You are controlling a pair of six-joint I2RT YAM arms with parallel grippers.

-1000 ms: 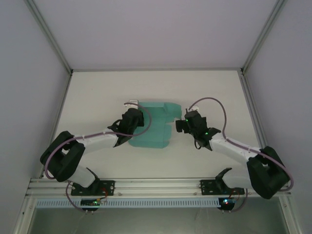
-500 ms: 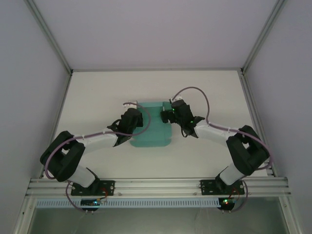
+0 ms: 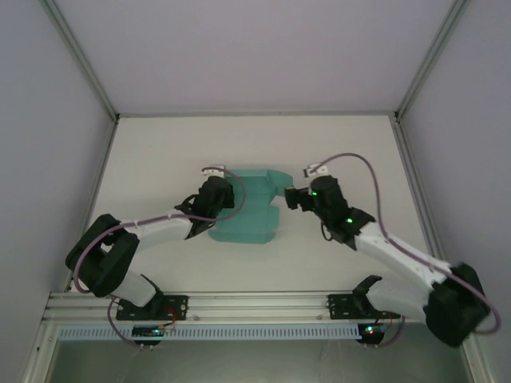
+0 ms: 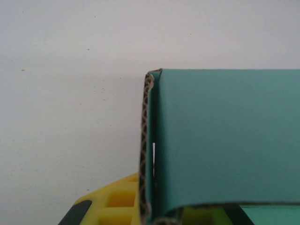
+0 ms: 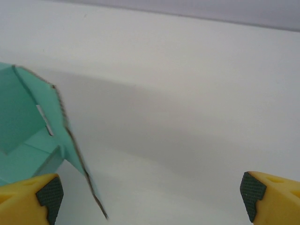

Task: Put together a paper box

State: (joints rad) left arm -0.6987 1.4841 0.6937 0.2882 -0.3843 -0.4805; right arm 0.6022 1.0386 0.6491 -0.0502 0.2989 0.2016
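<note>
one paper box point(image 5: 21, 126) beside spread right fingers point(image 5: 26, 204)

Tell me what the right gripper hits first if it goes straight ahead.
The right gripper would probably catch the paper box, its raised flap ahead of one fingertip; the gap faces bare table. Depth is unclear.

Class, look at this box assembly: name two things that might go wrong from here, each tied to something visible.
1. The right gripper is open beside the paper box, so its raised side flap stands unheld and might fall back flat.
2. The left gripper sits at the box's folded wall; a push there might slide the card across the table or crease it.
</note>
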